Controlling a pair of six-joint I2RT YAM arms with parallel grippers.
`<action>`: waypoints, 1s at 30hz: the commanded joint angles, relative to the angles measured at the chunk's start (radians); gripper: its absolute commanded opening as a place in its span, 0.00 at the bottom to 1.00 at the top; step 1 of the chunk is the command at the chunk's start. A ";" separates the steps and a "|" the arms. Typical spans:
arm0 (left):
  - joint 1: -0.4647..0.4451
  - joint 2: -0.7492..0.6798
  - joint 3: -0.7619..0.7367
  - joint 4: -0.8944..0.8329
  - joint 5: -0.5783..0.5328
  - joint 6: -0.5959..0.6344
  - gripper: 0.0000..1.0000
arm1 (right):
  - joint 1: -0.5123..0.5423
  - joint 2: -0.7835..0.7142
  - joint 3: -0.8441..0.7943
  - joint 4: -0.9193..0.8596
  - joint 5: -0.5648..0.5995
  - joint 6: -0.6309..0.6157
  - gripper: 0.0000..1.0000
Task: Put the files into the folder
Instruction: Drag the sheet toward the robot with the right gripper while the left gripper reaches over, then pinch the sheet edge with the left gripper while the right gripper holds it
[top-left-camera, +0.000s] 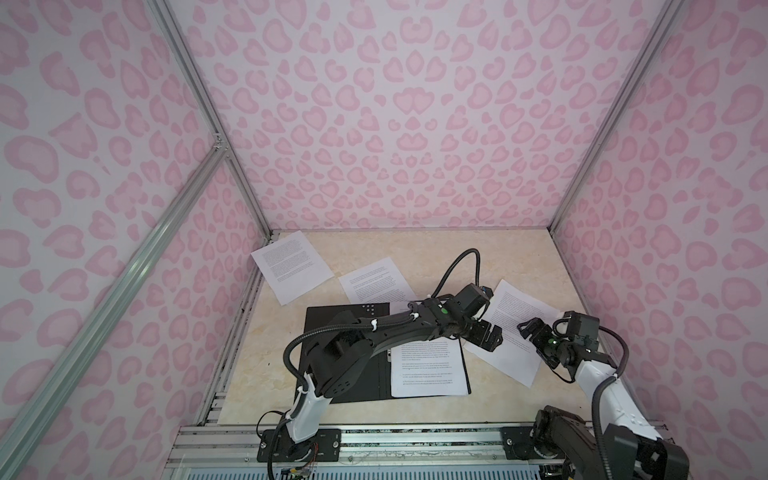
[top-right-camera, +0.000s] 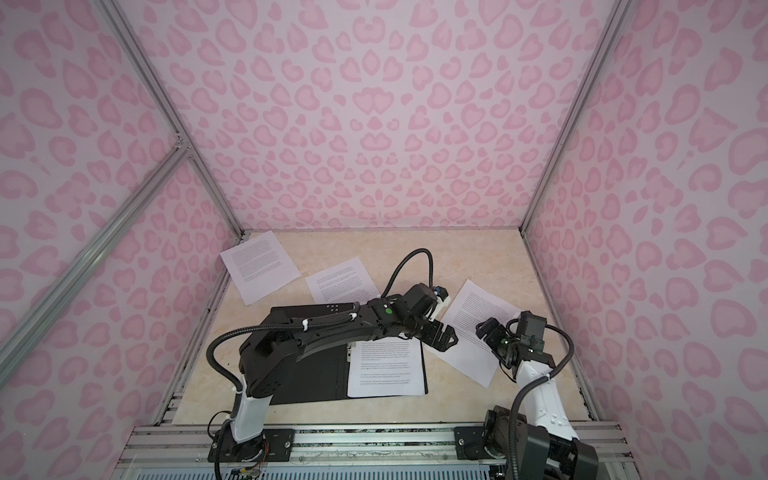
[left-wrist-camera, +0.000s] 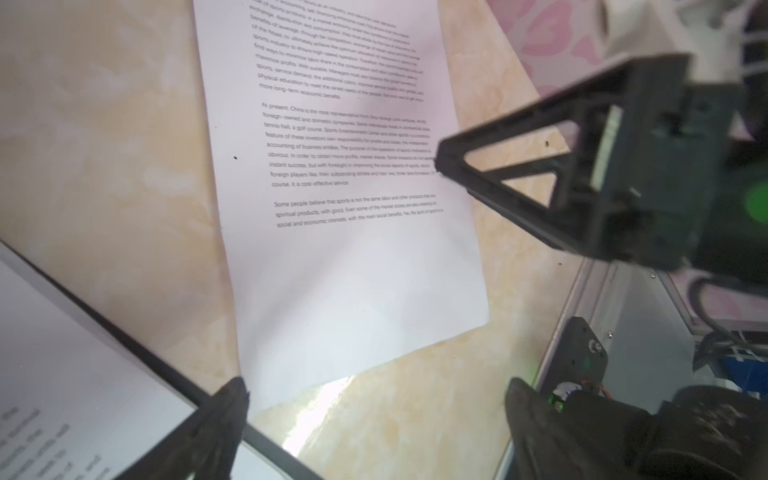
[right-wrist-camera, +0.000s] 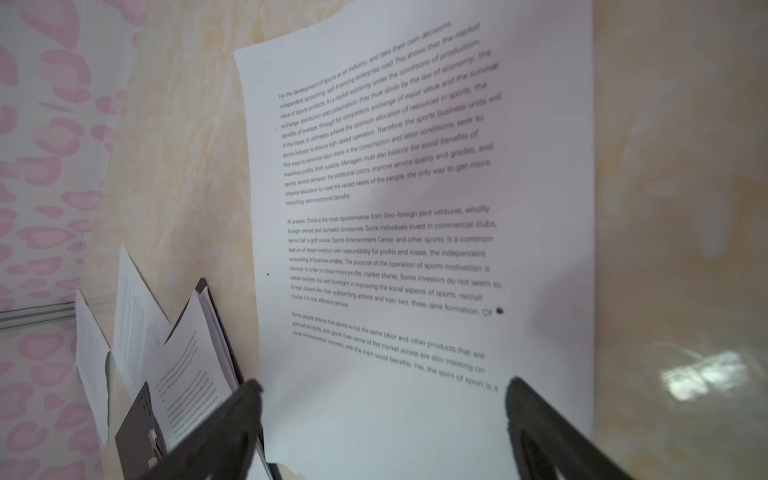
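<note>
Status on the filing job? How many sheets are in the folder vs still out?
Done: folder lies open, filed sheet on its right half. In hand: nothing gripped; left gripper and right gripper are open at the right-hand sheet. Left: that sheet, the middle sheet and the far-corner sheet.

My fingers (right-wrist-camera: 237, 415) stand spread wide over one end of a printed sheet (right-wrist-camera: 415, 257) lying on the pale marbled tabletop (right-wrist-camera: 673, 208); whether they touch the paper I cannot tell; beside it the black folder (right-wrist-camera: 131, 424) lies open with text pages (right-wrist-camera: 191, 365) on it; two more loose sheets (right-wrist-camera: 137, 316) lie beyond, near the pink patterned wall (right-wrist-camera: 41, 166).
</note>
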 joint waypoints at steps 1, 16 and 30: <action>0.029 0.079 0.071 -0.047 0.050 0.035 0.98 | -0.007 -0.181 -0.062 -0.028 0.038 0.043 0.98; 0.063 0.233 0.172 -0.061 0.178 -0.020 0.97 | -0.014 -0.286 -0.154 -0.027 0.035 0.113 0.98; 0.090 0.287 0.190 0.029 0.347 -0.216 0.83 | -0.030 -0.182 -0.211 0.102 -0.043 0.159 0.97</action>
